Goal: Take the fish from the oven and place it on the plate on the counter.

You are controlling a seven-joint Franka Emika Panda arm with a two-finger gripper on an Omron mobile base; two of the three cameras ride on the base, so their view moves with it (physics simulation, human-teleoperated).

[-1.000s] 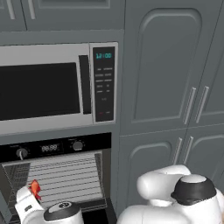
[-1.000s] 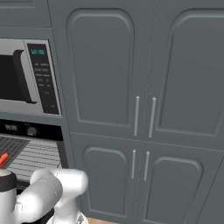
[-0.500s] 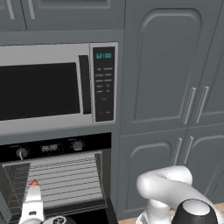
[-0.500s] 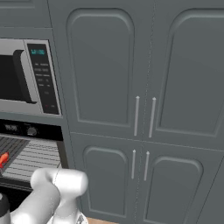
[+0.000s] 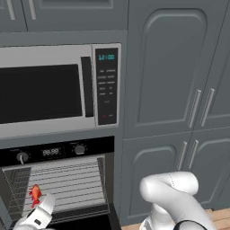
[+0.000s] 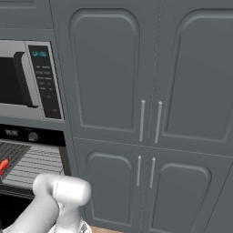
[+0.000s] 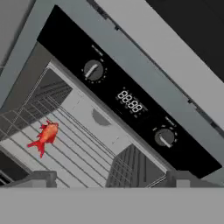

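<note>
The oven (image 5: 58, 152) stands open under the microwave, its grey inside and wire rack (image 5: 72, 188) showing. The small red-orange fish (image 5: 35, 194) lies on the rack's left part; it is also visible as fish (image 6: 3, 164) and fish (image 7: 46, 135). My gripper (image 7: 111, 179) hangs in front of the oven mouth, open and empty, with its fingertips (image 7: 43, 178) wide apart. The fish lies beyond them, nearer the left tip and apart from both. The white hand (image 5: 38, 215) sits just below the fish. The plate and the counter are out of view.
A silver microwave (image 5: 49, 90) with a keypad sits right above the oven's black panel (image 7: 131, 103) with two knobs and a display. Tall grey cabinet doors (image 6: 150, 118) fill the wall to the right. The arm's white elbow (image 5: 170, 191) bends low in front of them.
The arm's elbow has sunk lower and its dark joint has dropped to the bottom edge of the left base view. The hand has stayed at the oven mouth, below the fish. The fish has not moved.
</note>
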